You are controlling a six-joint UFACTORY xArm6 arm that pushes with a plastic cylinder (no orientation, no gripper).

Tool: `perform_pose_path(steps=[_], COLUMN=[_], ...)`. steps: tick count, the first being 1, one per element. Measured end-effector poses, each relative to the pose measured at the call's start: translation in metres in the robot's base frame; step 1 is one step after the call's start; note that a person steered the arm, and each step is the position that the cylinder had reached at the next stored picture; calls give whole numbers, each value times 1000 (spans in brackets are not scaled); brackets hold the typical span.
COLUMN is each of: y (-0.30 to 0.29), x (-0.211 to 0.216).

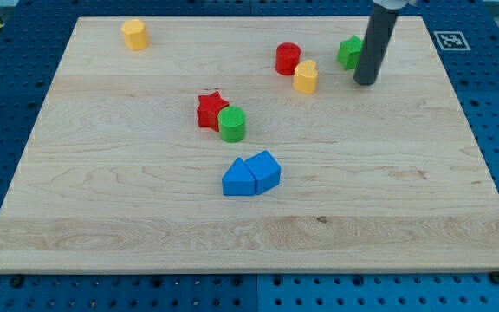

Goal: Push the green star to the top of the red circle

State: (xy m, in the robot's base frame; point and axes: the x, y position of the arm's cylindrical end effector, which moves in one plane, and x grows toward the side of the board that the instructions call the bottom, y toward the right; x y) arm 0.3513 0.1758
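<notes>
The green star [350,52] lies near the view's top right of the wooden board, partly behind the rod. My tip [366,82] stands just to the star's lower right, touching or nearly touching it. The red circle [288,58] lies to the star's left, about level with it. A yellow heart-like block [306,76] sits close to the red circle's lower right, between it and my tip.
A red star [210,110] and a green cylinder [232,124] touch near the board's middle. Two blue blocks [251,174] lie together below them. A yellow block [134,34] sits at the top left. The board's edge [249,269] borders a blue pegboard.
</notes>
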Motion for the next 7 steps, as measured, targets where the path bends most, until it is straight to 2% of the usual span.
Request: perform_pose_path(steps=[1, 2, 3, 4, 6, 7], y=[15, -20, -88, -108, -37, -41], x=[-25, -53, -53, -56, -50, -84])
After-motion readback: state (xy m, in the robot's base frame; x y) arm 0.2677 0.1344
